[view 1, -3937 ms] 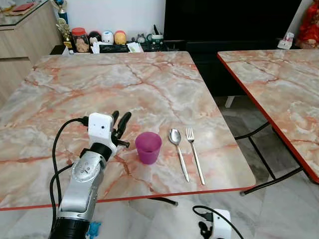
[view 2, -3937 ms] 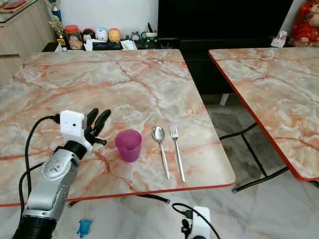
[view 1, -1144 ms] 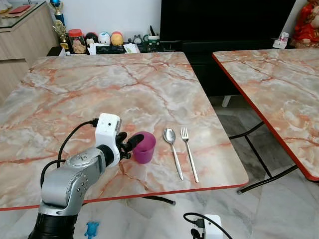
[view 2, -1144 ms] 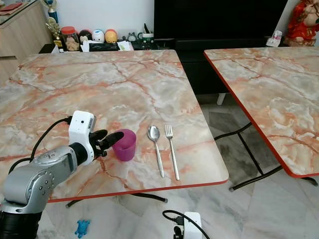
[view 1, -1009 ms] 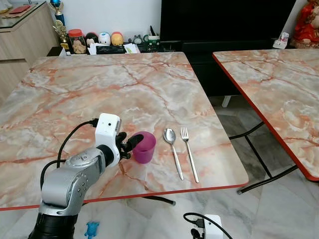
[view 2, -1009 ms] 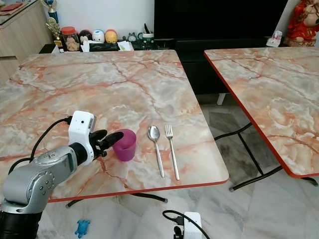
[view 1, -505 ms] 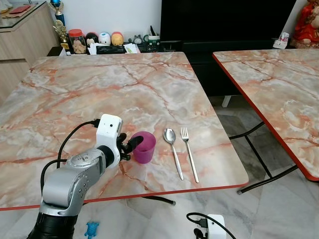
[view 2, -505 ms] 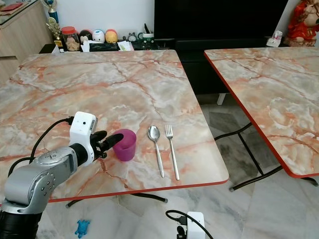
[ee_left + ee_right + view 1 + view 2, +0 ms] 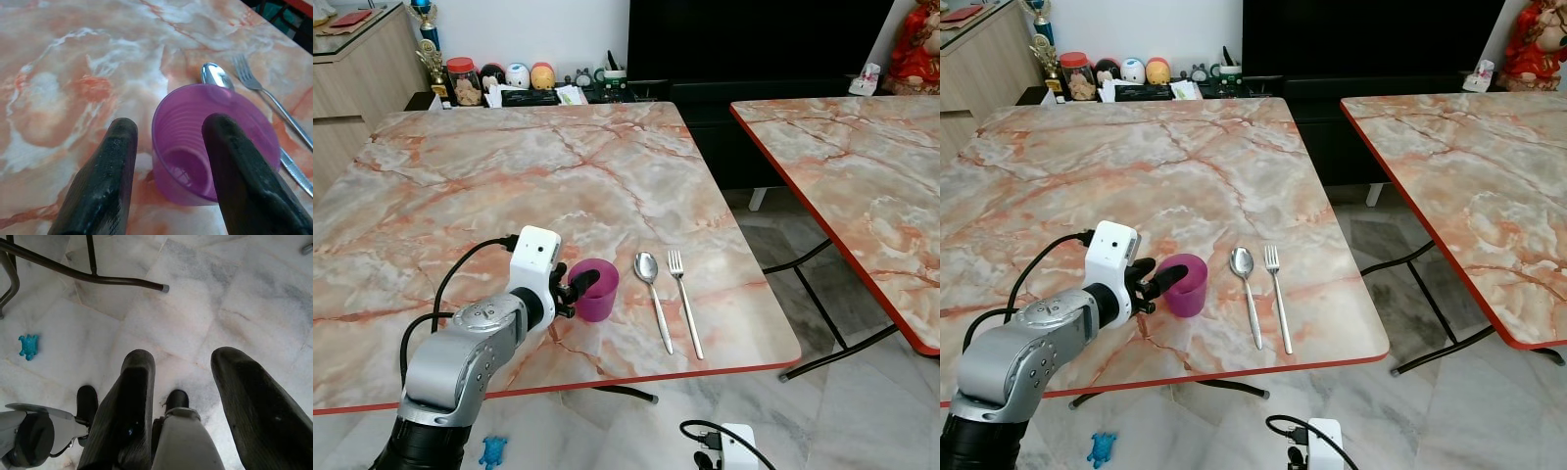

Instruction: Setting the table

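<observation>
Left gripper [image 9: 168, 142] straddling the purple cup's [image 9: 598, 291] rim at lower centre, fingers spread, not yet closing; spoon [image 9: 653, 294] and fork [image 9: 686, 299] lying rightward. No readable writing.

A cup [image 9: 596, 289] is standing near the front edge of the table [image 9: 489, 186], with a spoon [image 9: 652, 296] lying just to its right and a fork [image 9: 685, 300] lying beside the spoon, further right. The left gripper [image 9: 166, 147] is straddling the cup's left rim, one finger [image 9: 230, 166] reaching inside, the other outside. A second table [image 9: 862, 166] is standing well apart to the right. The right gripper [image 9: 183, 382] is hanging over the floor [image 9: 195, 308].
</observation>
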Controlling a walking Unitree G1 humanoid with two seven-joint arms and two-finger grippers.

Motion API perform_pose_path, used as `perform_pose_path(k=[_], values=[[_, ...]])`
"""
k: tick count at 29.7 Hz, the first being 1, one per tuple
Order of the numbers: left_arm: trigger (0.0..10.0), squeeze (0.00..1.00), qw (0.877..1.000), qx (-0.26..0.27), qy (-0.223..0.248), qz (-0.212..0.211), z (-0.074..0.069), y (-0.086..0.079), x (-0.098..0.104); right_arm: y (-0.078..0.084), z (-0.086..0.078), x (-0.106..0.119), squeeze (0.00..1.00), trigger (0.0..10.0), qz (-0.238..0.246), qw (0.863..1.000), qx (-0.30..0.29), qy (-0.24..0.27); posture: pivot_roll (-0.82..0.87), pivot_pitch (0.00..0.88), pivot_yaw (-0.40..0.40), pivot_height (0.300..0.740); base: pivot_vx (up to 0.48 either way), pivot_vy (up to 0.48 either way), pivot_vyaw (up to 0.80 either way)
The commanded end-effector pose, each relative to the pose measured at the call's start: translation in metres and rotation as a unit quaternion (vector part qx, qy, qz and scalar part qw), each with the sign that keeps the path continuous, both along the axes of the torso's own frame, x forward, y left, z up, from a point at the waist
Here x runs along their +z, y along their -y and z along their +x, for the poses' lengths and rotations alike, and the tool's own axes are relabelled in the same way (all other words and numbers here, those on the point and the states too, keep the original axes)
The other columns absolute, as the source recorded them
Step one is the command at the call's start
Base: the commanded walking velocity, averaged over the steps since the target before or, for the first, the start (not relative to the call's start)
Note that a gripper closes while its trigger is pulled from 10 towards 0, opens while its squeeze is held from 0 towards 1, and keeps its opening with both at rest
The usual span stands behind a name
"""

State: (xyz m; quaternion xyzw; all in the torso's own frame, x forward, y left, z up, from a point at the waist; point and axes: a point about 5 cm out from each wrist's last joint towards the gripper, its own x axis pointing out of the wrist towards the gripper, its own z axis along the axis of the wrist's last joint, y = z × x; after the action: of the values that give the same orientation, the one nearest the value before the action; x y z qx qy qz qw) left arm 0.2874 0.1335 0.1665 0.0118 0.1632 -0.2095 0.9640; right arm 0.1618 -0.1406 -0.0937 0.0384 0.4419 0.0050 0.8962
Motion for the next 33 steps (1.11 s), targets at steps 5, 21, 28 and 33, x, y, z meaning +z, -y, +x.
perform_pose_path(k=[5, 21, 28, 33], values=[[10.0, 0.00, 1.000, 0.008, -0.003, 0.008, 0.002, 0.000, -0.003, -0.001, -0.002, -0.001, 0.00, 10.0, 0.001, 1.000, 0.002, -0.007, 0.19, 0.000, -0.043, 0.740, 0.000, 0.000, 0.00], [0.0, 0.00, 1.000, 0.014, 0.001, 0.005, 0.003, -0.001, -0.004, -0.010, 0.001, 0.000, 0.00, 10.0, 0.003, 1.000, 0.006, -0.004, 0.19, 0.000, -0.043, 0.740, 0.000, 0.000, 0.00], [0.0, 0.00, 1.000, 0.010, 0.003, 0.005, 0.002, 0.000, -0.004, 0.000, -0.001, -0.001, 0.00, 10.0, 0.000, 1.000, 0.003, -0.005, 0.19, 0.000, -0.043, 0.740, 0.000, 0.000, 0.00], [0.0, 0.00, 1.000, 0.009, 0.004, 0.006, 0.002, 0.000, -0.003, 0.002, -0.001, -0.001, 0.00, 10.0, 0.000, 1.000, 0.002, -0.006, 0.19, 0.000, -0.042, 0.740, 0.000, 0.000, 0.00]])
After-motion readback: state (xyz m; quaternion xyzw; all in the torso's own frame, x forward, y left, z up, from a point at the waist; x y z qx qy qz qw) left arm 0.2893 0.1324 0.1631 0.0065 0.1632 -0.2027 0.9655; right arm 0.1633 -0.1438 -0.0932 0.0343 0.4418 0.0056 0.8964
